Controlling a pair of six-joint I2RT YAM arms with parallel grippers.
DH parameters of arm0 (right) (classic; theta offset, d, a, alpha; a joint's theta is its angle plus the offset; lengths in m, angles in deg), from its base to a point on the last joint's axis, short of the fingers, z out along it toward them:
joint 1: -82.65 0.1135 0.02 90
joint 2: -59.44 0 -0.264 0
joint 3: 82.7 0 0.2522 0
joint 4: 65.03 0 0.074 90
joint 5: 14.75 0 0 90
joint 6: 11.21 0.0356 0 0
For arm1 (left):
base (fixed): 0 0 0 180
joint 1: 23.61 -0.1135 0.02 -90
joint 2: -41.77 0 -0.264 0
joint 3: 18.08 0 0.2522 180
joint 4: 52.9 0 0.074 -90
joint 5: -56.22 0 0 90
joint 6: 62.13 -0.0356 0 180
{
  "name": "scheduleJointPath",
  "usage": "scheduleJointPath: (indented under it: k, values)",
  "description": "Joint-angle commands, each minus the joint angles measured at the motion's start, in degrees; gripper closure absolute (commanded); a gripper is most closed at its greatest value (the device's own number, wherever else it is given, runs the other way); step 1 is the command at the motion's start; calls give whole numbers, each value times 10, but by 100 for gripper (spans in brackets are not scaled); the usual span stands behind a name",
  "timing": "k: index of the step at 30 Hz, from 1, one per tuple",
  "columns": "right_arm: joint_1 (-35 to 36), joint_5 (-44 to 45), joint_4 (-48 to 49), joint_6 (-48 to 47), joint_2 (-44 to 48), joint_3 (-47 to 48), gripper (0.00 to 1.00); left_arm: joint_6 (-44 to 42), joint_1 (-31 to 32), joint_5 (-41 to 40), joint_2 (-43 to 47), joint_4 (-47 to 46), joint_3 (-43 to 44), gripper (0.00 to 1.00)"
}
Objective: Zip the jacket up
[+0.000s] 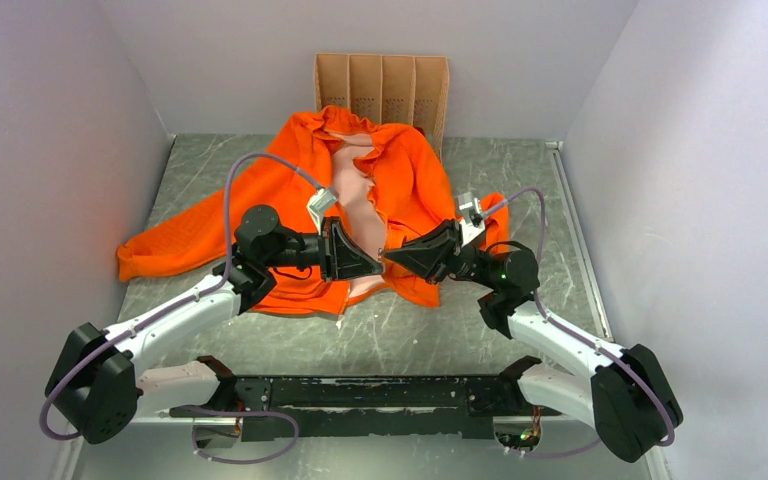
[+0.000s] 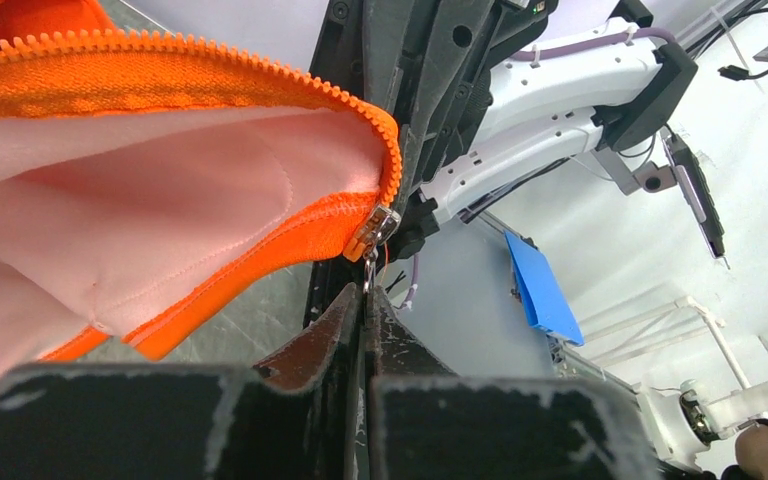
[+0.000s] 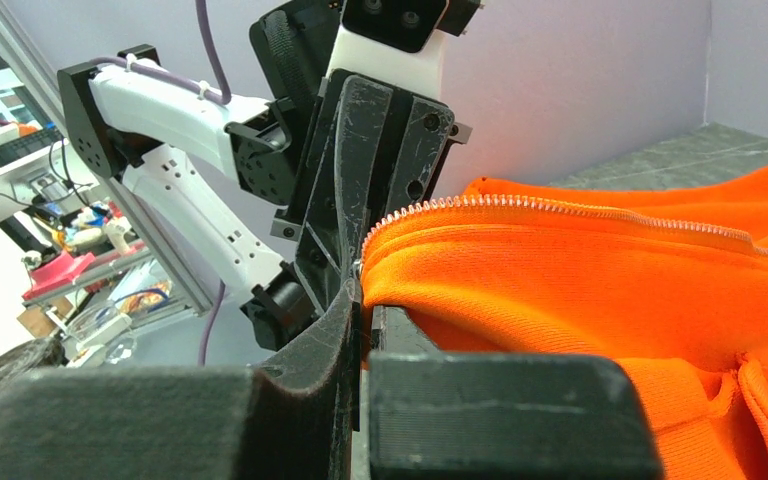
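At its hem, the bright orange fabric jacket (image 1: 415,185) is clamped by the left gripper (image 2: 365,300); likewise by the right gripper (image 3: 360,295).

A bright orange fabric jacket (image 1: 415,185) covers the middle of the grey marbled table (image 1: 410,330), its collar by the brown cardboard divider box (image 1: 380,90) at the back. Bare strips lie open right of it and before its hem, where the left gripper (image 1: 377,264) and right gripper (image 1: 390,257) meet tip to tip, barring each other.

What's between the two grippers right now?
Nothing else: in the top view the left gripper and right gripper nearly meet at the jacket hem; left wrist shows the zipper slider there.
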Motion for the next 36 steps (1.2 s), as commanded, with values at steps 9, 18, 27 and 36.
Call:
scheduleJointPath:
  k: [9, 18, 27, 36]
  values:
    - [-1, 28, 31, -3, 30, 43, 100, -50, 15, -13, 2, 57, 6, 92]
    - [-2, 32, 16, 0, 46, 52, 100, -64, 17, -19, 0, 79, 14, 92]
    - [-1, 49, -99, -51, 83, 50, 100, -74, 17, -49, 15, 123, 26, 73]
    - [-1, 79, -213, -122, 137, 49, 100, -100, 17, -132, 70, 251, 18, 52]
